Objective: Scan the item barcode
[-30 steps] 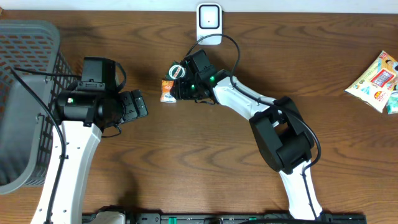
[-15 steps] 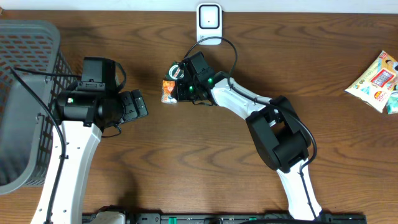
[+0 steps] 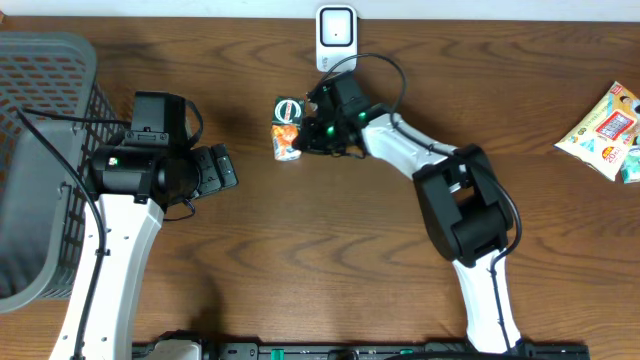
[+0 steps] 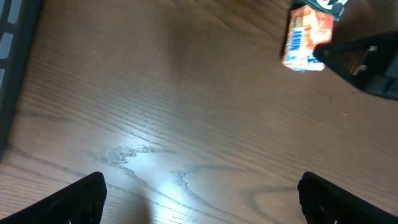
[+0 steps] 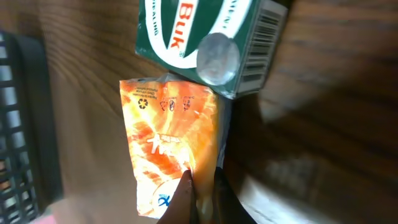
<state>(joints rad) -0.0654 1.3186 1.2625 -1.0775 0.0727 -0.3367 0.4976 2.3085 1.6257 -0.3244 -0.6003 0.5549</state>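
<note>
The letters "Buk" are printed in red on a white oval on the green carton point(image 5: 186, 37), and a barcode point(image 5: 258, 50) is carried on its white side panel. Small recycling symbols are printed on the orange pouch point(image 5: 168, 143); its other lettering cannot be read. Print on the snack packet point(image 3: 603, 130) is too small to be read.

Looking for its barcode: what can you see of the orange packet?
The orange packet is a small glossy pouch, orange with white print and recycling marks near one crimped end. That end sits against a green carton. The right gripper is shut on its far end. The wooden table lies beneath; a blue barcode shows on the packet.
</note>
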